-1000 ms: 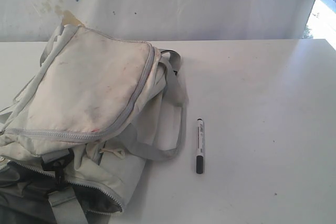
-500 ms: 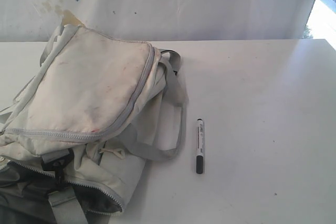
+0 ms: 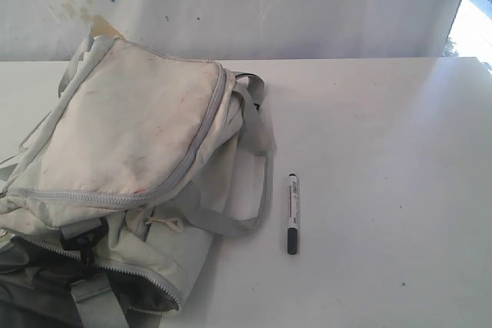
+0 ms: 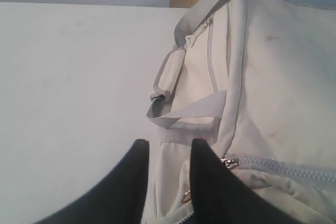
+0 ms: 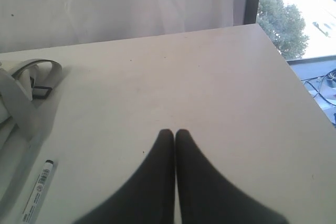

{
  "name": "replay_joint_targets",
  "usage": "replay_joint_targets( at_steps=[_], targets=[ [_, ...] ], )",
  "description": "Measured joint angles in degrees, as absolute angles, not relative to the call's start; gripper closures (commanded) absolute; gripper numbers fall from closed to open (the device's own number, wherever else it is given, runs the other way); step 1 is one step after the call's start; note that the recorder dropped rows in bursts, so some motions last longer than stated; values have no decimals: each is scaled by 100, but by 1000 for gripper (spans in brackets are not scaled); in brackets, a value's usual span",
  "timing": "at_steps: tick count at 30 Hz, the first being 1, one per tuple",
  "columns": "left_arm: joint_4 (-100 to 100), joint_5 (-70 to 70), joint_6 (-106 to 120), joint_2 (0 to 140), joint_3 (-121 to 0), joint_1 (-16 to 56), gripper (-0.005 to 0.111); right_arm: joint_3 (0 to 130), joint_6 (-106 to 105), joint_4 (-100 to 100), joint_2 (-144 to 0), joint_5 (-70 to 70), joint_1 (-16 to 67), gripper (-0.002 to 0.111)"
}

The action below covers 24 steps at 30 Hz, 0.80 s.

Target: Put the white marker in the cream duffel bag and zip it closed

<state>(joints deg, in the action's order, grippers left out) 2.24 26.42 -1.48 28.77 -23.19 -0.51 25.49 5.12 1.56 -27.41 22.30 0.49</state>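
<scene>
The cream duffel bag [image 3: 131,128] lies on the left of the white table, its near end unzipped and showing dark grey lining [image 3: 31,289]. The white marker [image 3: 292,213] lies flat on the table just right of the bag's grey strap loop [image 3: 254,213], black cap toward the front. Neither gripper shows in the exterior view. In the left wrist view my left gripper [image 4: 169,142] stands open above the bag's [image 4: 273,77] side, a metal zipper pull [image 4: 229,161] beside one finger. My right gripper [image 5: 174,132] is shut and empty over bare table, the marker [image 5: 37,192] well off to its side.
A stained white cloth backdrop [image 3: 246,5] hangs behind the table. The table's right edge [image 5: 310,108] drops off toward a window and cables. A black buckle on a grey strap [image 5: 41,92] hangs at the bag's open near end. Bare tabletop [image 3: 384,151] spreads right of the marker.
</scene>
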Motion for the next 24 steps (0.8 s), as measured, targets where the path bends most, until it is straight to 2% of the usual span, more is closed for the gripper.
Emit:
replay_joint_targets(
  at_steps=[7,15,18,24],
  targets=[
    [69,2564,-148,3736,-2319,-51,66,2549,512,156,-2741,2252,49,108],
    [47,3318,-133,4549,-2874,-51,82,2549,512,156,-2741,2256,49,108],
    [47,3714,-62,4944,-3218,-51,76,2549,512,156,-2741,2256,49,108],
    [-46,4145,395,5784,-3509,-51,51,2549,512,156,-2741,2266,49,108]
  ],
)
